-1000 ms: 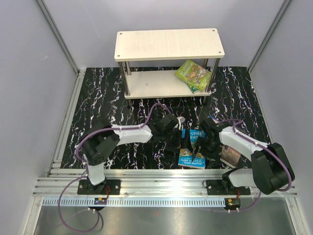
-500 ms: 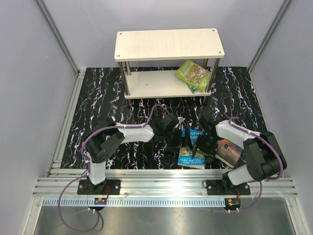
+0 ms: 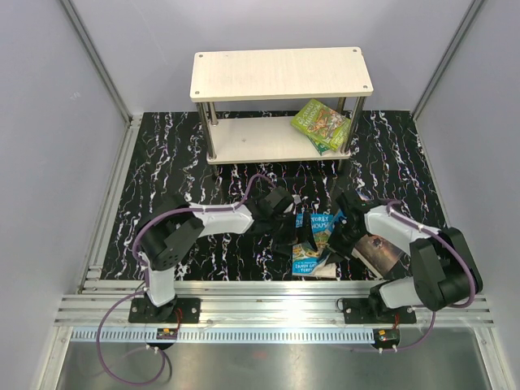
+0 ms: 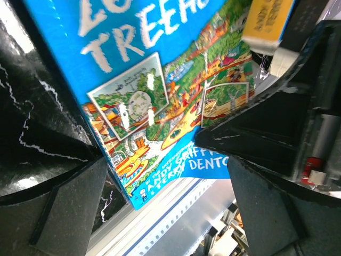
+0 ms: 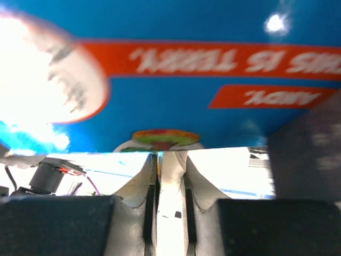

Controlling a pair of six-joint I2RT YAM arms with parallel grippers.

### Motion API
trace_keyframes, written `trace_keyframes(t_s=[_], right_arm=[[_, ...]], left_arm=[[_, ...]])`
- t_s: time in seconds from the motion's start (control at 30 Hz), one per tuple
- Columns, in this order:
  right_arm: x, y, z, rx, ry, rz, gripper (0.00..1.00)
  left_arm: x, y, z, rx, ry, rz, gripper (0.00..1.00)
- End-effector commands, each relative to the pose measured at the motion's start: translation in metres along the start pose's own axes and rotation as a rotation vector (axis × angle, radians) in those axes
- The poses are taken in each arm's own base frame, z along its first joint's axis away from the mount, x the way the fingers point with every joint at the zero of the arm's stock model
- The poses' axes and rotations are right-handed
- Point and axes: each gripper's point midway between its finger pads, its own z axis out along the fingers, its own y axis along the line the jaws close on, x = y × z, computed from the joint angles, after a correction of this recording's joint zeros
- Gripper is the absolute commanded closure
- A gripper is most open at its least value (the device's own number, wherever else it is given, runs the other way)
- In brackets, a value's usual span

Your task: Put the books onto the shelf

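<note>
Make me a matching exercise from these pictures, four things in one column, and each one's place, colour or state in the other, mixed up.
1 green book
2 blue book
3 left gripper
4 shelf

A pale wood
B jaws wide open
C lower board, right end
D between left arm and right arm

Pairs: 1-C, 2-D, 3-B, 4-A
</note>
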Motion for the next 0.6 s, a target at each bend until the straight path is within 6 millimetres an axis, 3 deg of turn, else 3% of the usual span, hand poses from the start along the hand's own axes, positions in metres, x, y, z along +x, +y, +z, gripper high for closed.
trace_keyframes(t_s=[0.0, 0.13, 0.17, 0.2, 0.23, 0.27, 0.3, 0.4, 0.57], right_arm=[[-0.018, 0.088, -0.025, -0.353, -0.123, -0.185, 1.0], [-0.009, 0.115, -0.074, -0.465, -0.177, -0.243, 1.0], [-0.008, 0.124, -0.087, -0.491, -0.19, -0.246, 1.0], [-0.007, 0.128, -0.094, -0.509, -0.194, -0.25, 1.0], [-0.004, 0.132, -0.1, -0.528, -0.195, -0.252, 1.0], [-0.004, 0.14, -0.109, -0.555, -0.196, -0.243, 1.0], [0.0, 0.144, -0.112, -0.576, -0.176, -0.242, 1.0], [0.008, 0.159, -0.12, -0.681, -0.129, -0.243, 1.0], [0.021, 0.162, -0.118, -0.82, -0.048, -0.196, 1.0]], left_arm=[[0.015, -0.021, 0.0, 0.102, 0.031, 0.076, 0.01], [0.007, -0.008, -0.017, 0.139, -0.031, 0.006, 0.01], [0.015, 0.006, -0.022, 0.142, -0.034, -0.029, 0.01], [0.007, 0.01, -0.028, 0.166, -0.065, -0.06, 0.01], [-0.002, 0.001, -0.034, 0.23, -0.107, -0.083, 0.01], [0.003, 0.015, -0.034, 0.228, -0.112, -0.117, 0.01], [-0.009, 0.004, -0.043, 0.292, -0.156, -0.13, 0.01], [-0.016, 0.003, -0.051, 0.329, -0.217, -0.155, 0.01], [-0.032, -0.008, -0.067, 0.413, -0.306, -0.177, 0.01]])
